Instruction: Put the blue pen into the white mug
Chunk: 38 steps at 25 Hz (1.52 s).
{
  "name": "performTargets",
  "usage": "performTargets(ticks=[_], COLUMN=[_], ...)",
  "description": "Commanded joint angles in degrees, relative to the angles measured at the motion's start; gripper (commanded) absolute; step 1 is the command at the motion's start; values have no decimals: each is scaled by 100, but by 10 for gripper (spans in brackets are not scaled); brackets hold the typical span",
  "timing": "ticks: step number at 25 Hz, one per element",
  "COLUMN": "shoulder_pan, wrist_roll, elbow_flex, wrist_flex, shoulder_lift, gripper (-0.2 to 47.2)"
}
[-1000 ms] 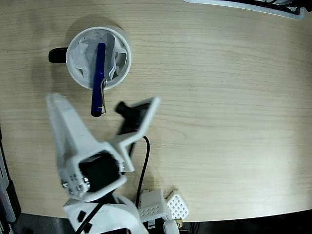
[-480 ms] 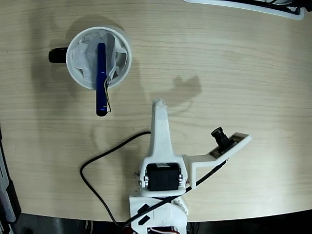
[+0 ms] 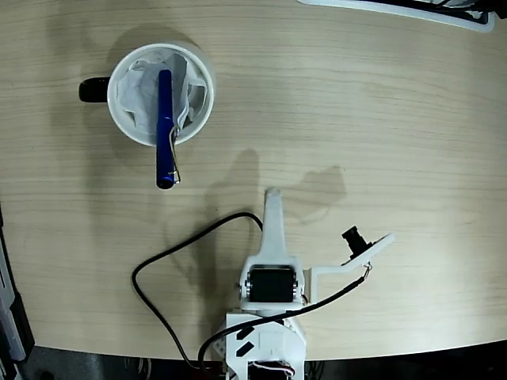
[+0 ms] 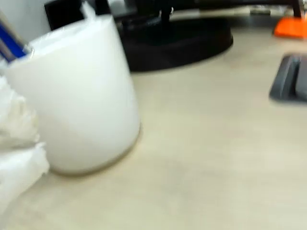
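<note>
Seen from the fixed view overhead, the round white mug [image 3: 161, 93] with its black handle [image 3: 93, 90] stands at the far left of the pale wood-grain counter [image 3: 380, 119], crumpled white paper lining its inside. The slim glossy royal-blue pen [image 3: 165, 129] lies in it, one end down among the paper, the shaft leaning on the near rim, the silver-clipped cap end jutting out over the counter. A black cable [image 3: 170, 273] loops along the near edge. Right of it, well apart from the mug, the white tool [image 3: 273, 207] points away from the base, holding nothing; whether its fingers are parted or together I cannot tell. In the blurred wrist view the mug [image 4: 74, 96] fills the left, a blue sliver of pen [image 4: 10, 40] at its rim.
</note>
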Motion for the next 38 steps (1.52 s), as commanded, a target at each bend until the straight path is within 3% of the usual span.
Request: performTargets(ticks=[1, 19, 38], shoulder_pan=[-88, -88, -62], wrist_roll=[-105, -105, -97], elbow_flex=[167, 422, 387], wrist_flex=[571, 3674, 3885], shoulder_lift=[659, 3146, 3164], gripper=[0, 0, 0])
